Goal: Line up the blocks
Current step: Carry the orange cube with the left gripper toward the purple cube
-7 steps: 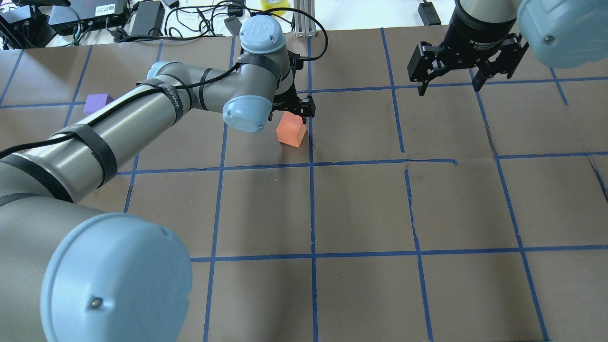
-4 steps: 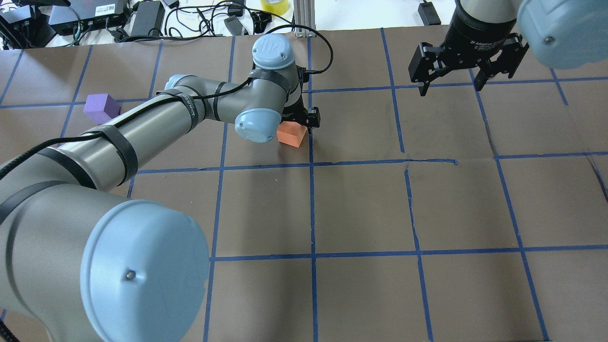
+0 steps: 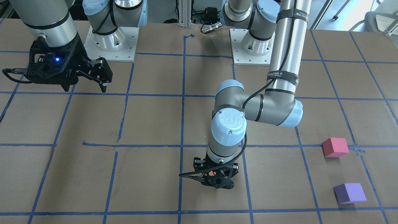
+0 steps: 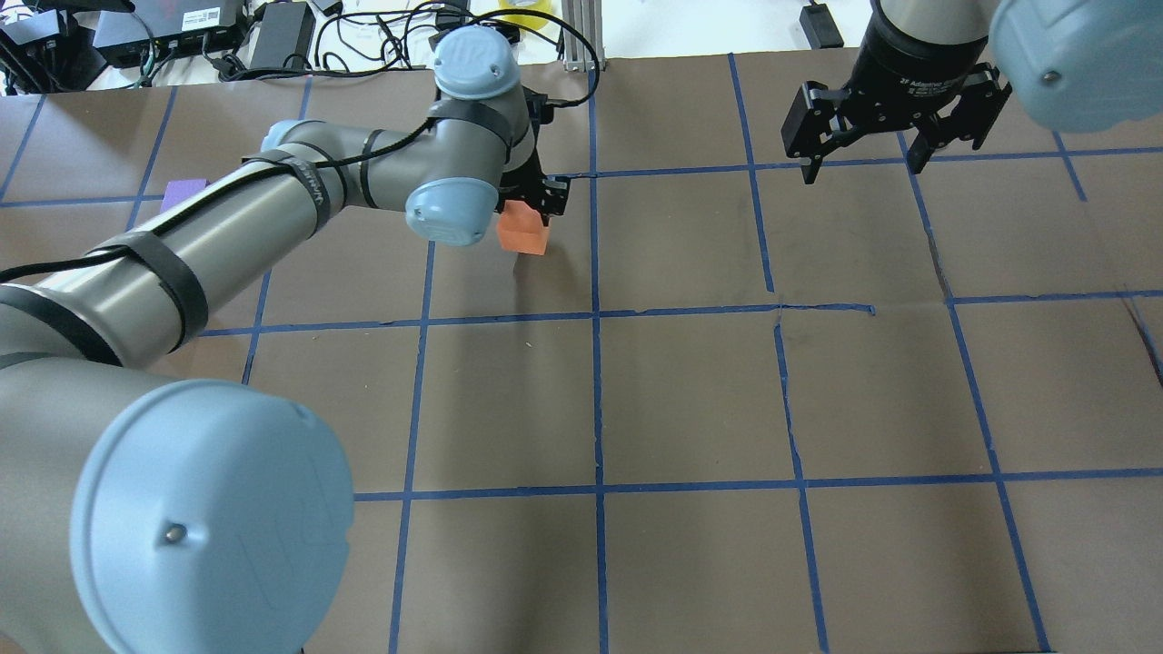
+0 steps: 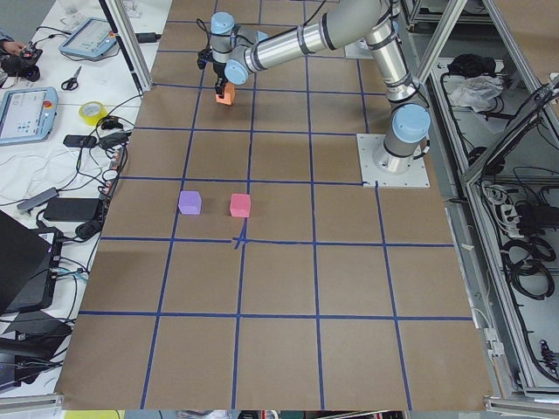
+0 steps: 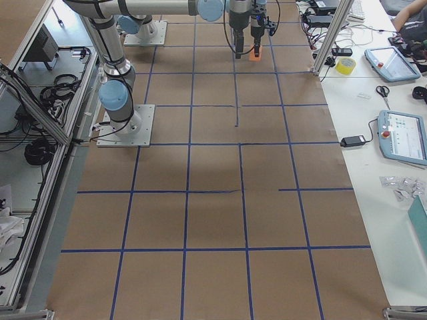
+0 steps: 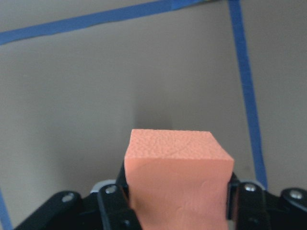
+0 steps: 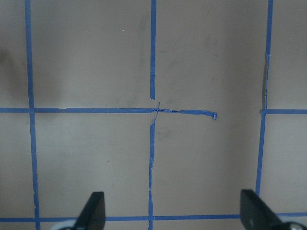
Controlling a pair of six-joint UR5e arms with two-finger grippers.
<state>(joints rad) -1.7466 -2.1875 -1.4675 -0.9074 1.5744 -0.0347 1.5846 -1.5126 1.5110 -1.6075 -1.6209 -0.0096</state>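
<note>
My left gripper is shut on the orange block and holds it a little above the table; its shadow lies just below it. In the left wrist view the orange block sits between both fingers. The pinkish-red block and the purple block lie apart on the table, far to my left. In the overhead view the purple block peeks from behind my left arm and the pinkish-red one is hidden. My right gripper is open and empty, hovering at the far right.
Brown paper with a blue tape grid covers the table. Cables, power bricks and a yellow tape roll lie beyond the far edge. A loose, torn tape end lies under my right gripper.
My left gripper came down over the orange block, shut on it, and has lifted it off the table and carried it slightly left. My right gripper has not moved.
</note>
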